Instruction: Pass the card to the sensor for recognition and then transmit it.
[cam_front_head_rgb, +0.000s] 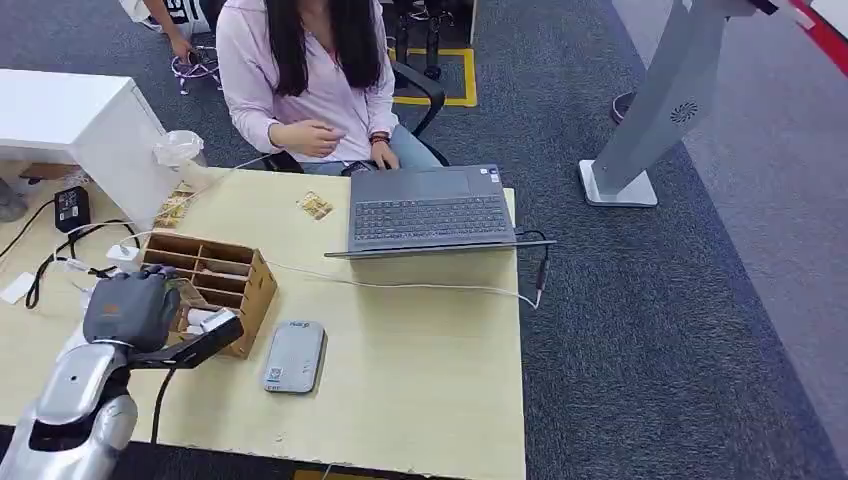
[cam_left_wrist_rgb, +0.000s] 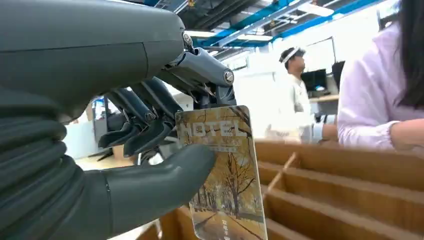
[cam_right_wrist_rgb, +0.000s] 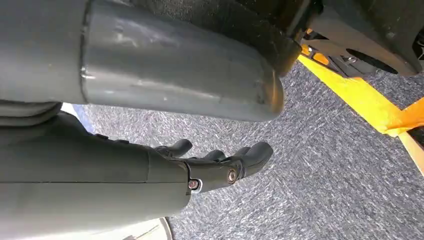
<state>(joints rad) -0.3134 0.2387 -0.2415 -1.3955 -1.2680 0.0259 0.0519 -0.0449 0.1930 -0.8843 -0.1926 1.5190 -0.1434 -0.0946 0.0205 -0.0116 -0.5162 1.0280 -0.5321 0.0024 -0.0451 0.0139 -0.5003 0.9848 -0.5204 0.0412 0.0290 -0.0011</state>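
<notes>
On the left of the pale wooden bench (cam_front_head_rgb: 420, 360), the robot's left hand (cam_front_head_rgb: 130, 308) hovers over the near end of a wooden compartment box (cam_front_head_rgb: 215, 280). In the left wrist view its thumb and fingers (cam_left_wrist_rgb: 150, 132) are clamped on a card (cam_left_wrist_rgb: 225, 175) held upright just above the box's dividers; the card shows an autumn tree avenue and the word "HOTEL" across its top. Just right of the box lies a flat grey card sensor (cam_front_head_rgb: 294, 356), its small label too blurred to read. Beyond the box, another card (cam_front_head_rgb: 315, 206) lies flat on the bench. Further right of the box stands an open grey laptop (cam_front_head_rgb: 430, 212), with a white cable (cam_front_head_rgb: 420, 286) trailing in front of it. A seated person in a pink shirt (cam_front_head_rgb: 310, 80) faces the laptop. The right hand (cam_right_wrist_rgb: 220, 162) hangs above grey carpet beside yellow floor tape (cam_right_wrist_rgb: 360, 100), fingers apart and holding nothing.
</notes>
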